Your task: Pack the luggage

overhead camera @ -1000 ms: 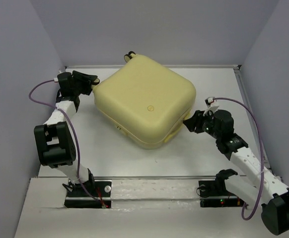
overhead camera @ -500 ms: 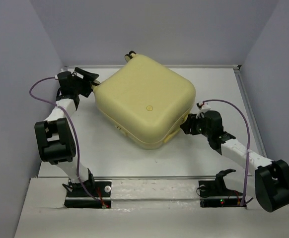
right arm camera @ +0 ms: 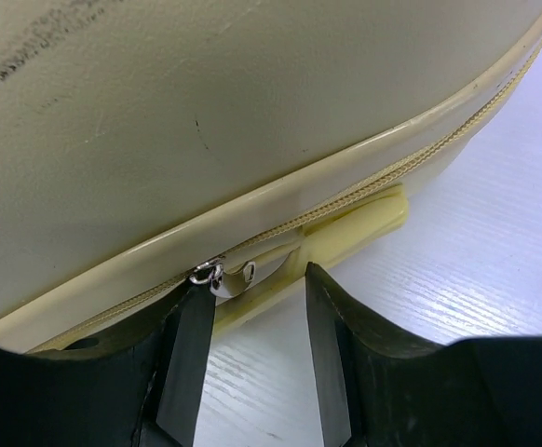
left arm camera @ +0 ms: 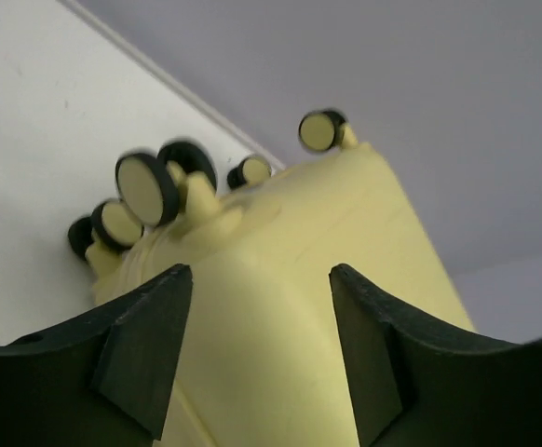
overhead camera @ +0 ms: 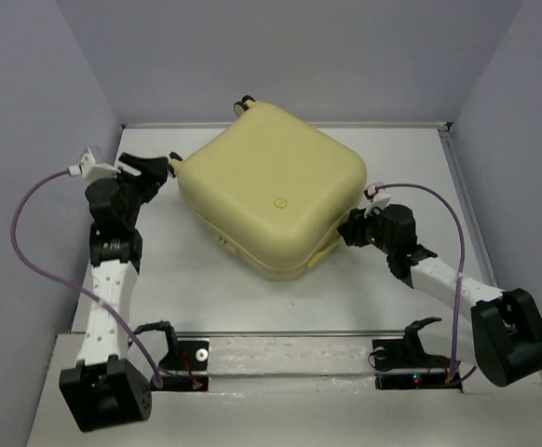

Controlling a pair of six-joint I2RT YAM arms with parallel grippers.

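Top external view: shows the luggage (overhead camera: 271,200) lying flat and shut in the middle of the table (overhead camera: 206,289), turned corner-on, with caster wheels (overhead camera: 245,102) poking out at its far edge. Puts the left gripper (overhead camera: 167,169) at the suitcase's left corner and the right gripper (overhead camera: 347,231) at its right corner, low by the seam. Cannot settle from up here whether either one touches the shell.

Left wrist view: looks along the pale-yellow shell toward the wheels, black-rimmed with cream faces, above the white tabletop. Shows both black fingers (left arm camera: 141,354) spread wide with the rounded corner of the case between them, pinching nothing.

Right wrist view: looks at the side seam, with zip teeth running along it and a small metal zipper pull (right arm camera: 210,275) beside a yellow tab (right arm camera: 355,228). Shows the finger pads (right arm camera: 331,363) parted, one on either side of the pull, clamped on nothing.
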